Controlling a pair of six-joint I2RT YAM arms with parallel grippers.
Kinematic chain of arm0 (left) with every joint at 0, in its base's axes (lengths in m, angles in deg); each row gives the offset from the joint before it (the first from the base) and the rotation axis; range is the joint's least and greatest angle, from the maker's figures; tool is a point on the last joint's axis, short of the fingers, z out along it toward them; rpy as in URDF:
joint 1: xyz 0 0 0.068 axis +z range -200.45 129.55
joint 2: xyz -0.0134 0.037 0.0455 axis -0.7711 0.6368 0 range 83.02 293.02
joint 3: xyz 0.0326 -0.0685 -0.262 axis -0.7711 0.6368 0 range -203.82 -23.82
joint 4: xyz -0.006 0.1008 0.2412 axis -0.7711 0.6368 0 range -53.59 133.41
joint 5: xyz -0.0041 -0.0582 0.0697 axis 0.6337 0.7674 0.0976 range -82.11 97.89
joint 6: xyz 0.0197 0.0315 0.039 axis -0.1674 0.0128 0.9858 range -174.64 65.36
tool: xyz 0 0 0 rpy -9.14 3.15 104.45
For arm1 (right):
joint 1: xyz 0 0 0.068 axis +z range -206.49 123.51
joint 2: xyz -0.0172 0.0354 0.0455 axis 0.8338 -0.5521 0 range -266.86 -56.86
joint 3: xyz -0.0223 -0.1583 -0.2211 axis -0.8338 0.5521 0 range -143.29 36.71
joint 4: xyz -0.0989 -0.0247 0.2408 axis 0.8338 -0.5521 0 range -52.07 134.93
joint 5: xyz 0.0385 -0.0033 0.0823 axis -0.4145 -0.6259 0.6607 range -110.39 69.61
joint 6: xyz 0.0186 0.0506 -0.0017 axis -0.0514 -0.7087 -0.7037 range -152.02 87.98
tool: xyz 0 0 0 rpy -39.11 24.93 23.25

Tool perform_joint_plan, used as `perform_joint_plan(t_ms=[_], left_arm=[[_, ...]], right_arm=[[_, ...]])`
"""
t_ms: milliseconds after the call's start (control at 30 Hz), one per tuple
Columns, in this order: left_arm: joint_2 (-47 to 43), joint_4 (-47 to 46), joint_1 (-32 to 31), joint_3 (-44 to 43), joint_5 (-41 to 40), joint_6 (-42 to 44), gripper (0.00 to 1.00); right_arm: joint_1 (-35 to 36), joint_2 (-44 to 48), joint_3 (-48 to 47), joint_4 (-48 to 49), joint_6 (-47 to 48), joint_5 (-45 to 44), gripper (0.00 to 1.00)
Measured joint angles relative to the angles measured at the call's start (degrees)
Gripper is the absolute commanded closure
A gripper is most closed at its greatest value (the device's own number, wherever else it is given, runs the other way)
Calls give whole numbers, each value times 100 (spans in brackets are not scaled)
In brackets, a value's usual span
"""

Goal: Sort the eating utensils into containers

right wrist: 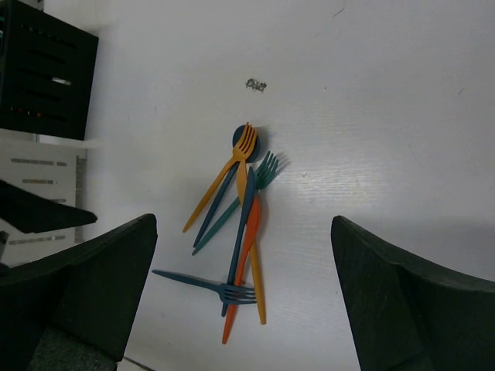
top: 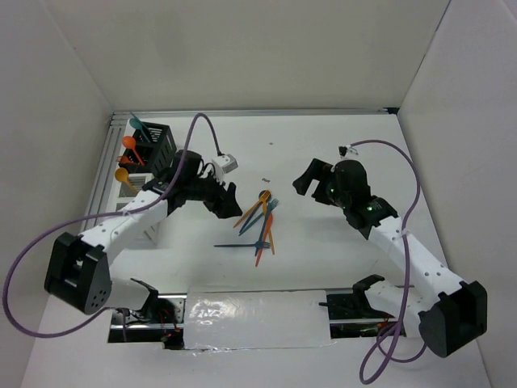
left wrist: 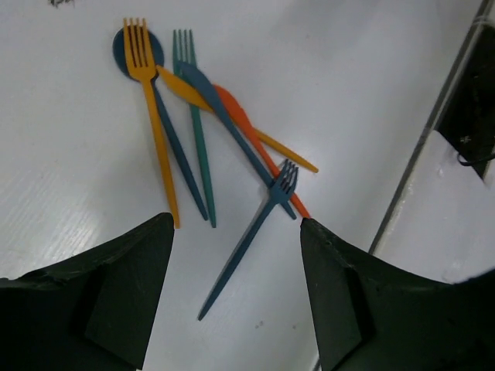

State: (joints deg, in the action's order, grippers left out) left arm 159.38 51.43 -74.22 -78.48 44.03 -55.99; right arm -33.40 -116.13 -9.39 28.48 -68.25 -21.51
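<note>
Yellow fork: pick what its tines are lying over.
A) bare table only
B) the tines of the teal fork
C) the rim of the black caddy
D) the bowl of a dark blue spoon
D: the yellow fork has its tines laid across the round bowl of the dark blue spoon; the right wrist view shows the same.

Nothing I can see carries a readable word, brand or number. A tiny dark mark (right wrist: 255, 85) on the tabletop (right wrist: 402, 100) is too small to make out.
</note>
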Motion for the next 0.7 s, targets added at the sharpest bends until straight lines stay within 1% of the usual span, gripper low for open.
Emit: perform_joint_plan(t_ms=[100,233,300,367,433,700], left_arm=[[535,111,-26,-264,-212,116,25],[1305,-22,-212,-745,-752,269,30],[1576,-96,-352,-800,-1099,330,33],[1875,-90,-514,-796,-1281,369,35],[2055,-107,-614,-796,-1467,398,39],[2610,-282,-734,-892,-2194,439,47]], right_arm=[[0,232,72,-50,-81,-76,0],[0,258,74,-92,-160,-155,0],[0,249,74,-118,-168,-177,1],[2,234,74,-120,-166,-205,1],[17,195,74,-118,-164,-247,1],[17,-46,74,-116,-162,-299,1]])
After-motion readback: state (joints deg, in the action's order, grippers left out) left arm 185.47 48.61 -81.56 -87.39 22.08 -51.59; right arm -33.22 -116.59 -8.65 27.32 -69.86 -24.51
